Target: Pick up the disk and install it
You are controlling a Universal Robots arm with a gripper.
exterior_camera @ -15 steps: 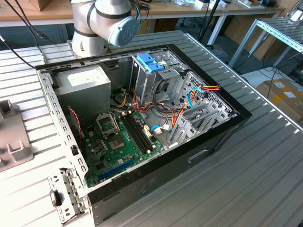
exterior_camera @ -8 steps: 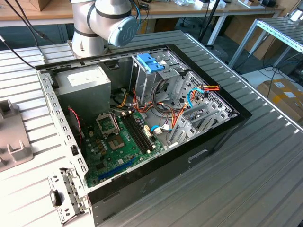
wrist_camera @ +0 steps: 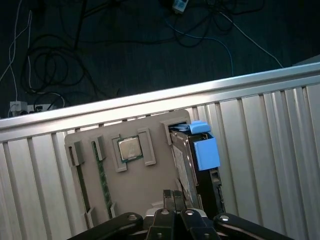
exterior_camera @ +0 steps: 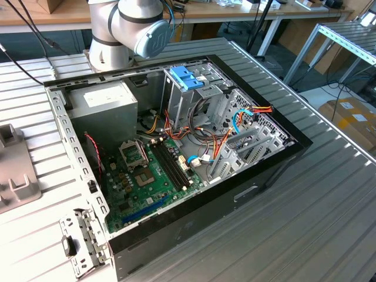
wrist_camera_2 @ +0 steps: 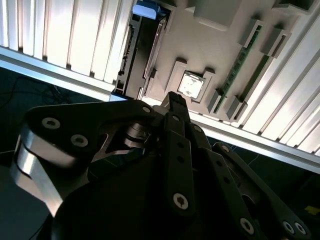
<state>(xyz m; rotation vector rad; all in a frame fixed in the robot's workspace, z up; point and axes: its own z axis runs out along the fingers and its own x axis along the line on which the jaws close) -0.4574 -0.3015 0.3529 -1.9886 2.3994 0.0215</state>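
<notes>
Disk point(wrist_camera: 192, 165) on edge in a slot at the beige tray's point(wrist_camera: 135, 185) side, blue end tab toward the desk point(wrist_camera: 270, 150) rim, my gripper point(wrist_camera: 173, 196) above the tray near it, jaws clenched together on nothing, bare slatted desk beyond the disk.
</notes>
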